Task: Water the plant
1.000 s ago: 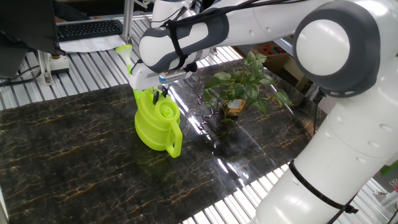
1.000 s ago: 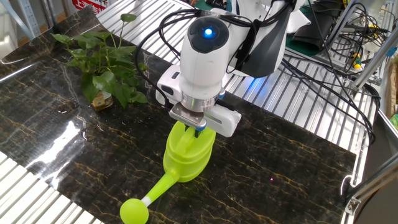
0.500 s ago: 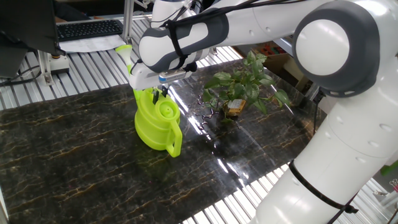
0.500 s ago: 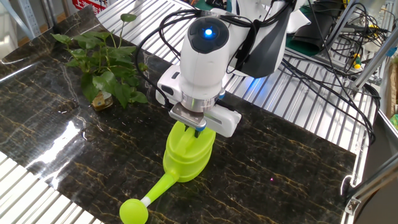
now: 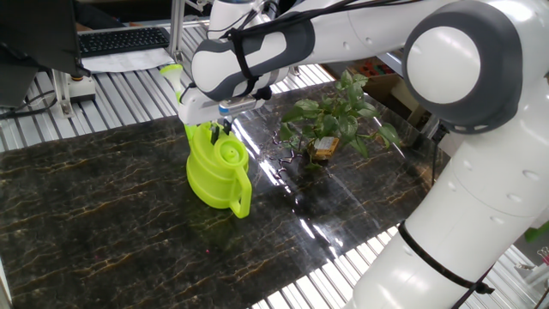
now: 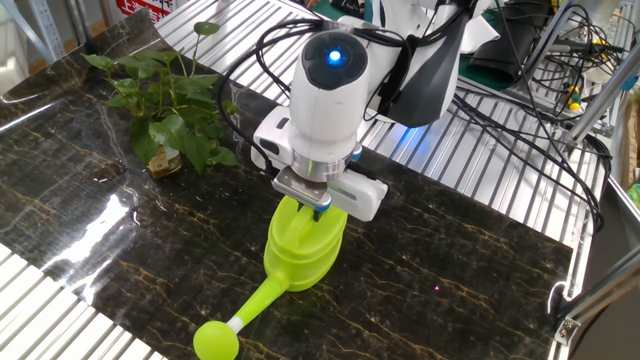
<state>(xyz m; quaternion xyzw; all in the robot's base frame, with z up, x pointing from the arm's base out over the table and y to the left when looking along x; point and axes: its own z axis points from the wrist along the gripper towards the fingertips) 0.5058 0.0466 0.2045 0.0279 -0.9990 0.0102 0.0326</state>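
The plant (image 5: 330,120) is a small leafy houseplant in a brownish pot on the dark marble table; it also shows in the other fixed view (image 6: 165,105). A lime-green watering can (image 5: 219,167) stands upright on the table to the plant's side. Its long spout ends in a round rose (image 6: 215,340). My gripper (image 5: 221,129) points straight down onto the can's top. Its fingers stand close together on the can's upper edge, partly hidden by the hand (image 6: 318,207). The can rests on the table, about a hand's width from the plant.
The dark marble table (image 5: 103,240) has slatted metal edges (image 6: 60,310). A keyboard (image 5: 124,39) lies behind the table. Cables (image 6: 540,40) and stands sit at the far side. My arm's large white links (image 5: 463,103) hang over the plant's side.
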